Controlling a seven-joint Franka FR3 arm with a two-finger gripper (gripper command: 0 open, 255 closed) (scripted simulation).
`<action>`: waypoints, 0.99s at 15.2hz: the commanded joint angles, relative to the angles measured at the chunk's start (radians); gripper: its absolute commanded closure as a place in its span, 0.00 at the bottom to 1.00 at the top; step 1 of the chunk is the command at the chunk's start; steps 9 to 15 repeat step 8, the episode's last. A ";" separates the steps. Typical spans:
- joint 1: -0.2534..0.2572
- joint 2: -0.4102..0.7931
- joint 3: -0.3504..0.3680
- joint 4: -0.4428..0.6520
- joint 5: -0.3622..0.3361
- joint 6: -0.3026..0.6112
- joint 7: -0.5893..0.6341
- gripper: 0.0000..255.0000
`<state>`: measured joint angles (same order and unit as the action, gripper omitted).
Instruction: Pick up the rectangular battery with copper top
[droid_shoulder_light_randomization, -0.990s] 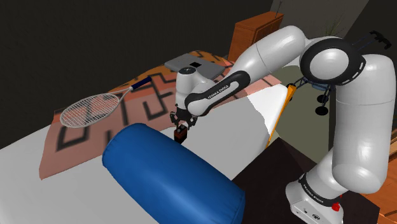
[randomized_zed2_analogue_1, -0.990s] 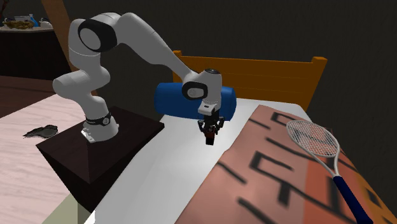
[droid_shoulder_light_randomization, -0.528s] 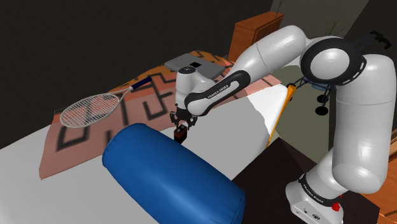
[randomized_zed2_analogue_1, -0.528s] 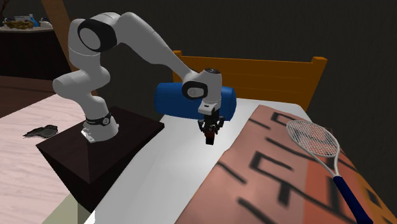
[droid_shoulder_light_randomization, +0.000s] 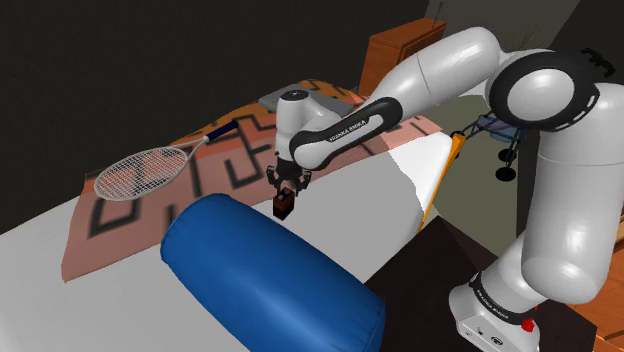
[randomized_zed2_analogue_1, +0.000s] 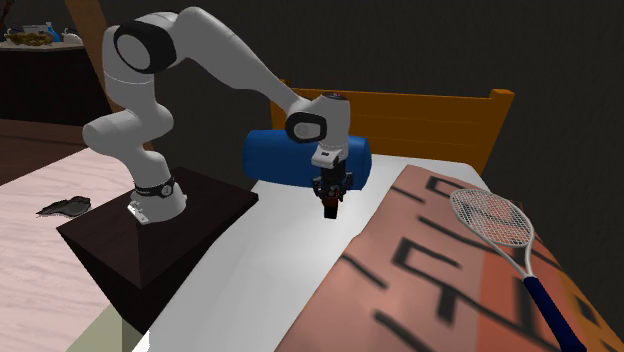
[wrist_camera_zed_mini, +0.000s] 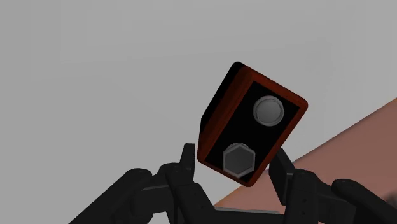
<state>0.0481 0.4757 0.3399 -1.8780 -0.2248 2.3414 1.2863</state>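
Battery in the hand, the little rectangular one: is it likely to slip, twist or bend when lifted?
The black, red-rimmed box-shaped battery looks rigid, so it probably won't flex. It sits tilted between the hand's fingers, gripped near one end, so it may pivot. Its flat sides suggest it wouldn't roll if dropped on the white bed sheet.

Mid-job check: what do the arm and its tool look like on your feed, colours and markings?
The glossy white arm has rounded links and dark joints. A black band with white lettering runs along the forearm, and a dark lettered ring circles the base, beside a small red spot. The all-black tool ends in two slim fingers.
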 joint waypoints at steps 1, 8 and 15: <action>-0.005 -0.018 0.005 0.002 0.009 -0.019 -0.007 1.00; -0.013 -0.059 0.017 0.016 0.029 -0.072 -0.021 1.00; -0.013 -0.059 0.017 0.016 0.029 -0.072 -0.021 1.00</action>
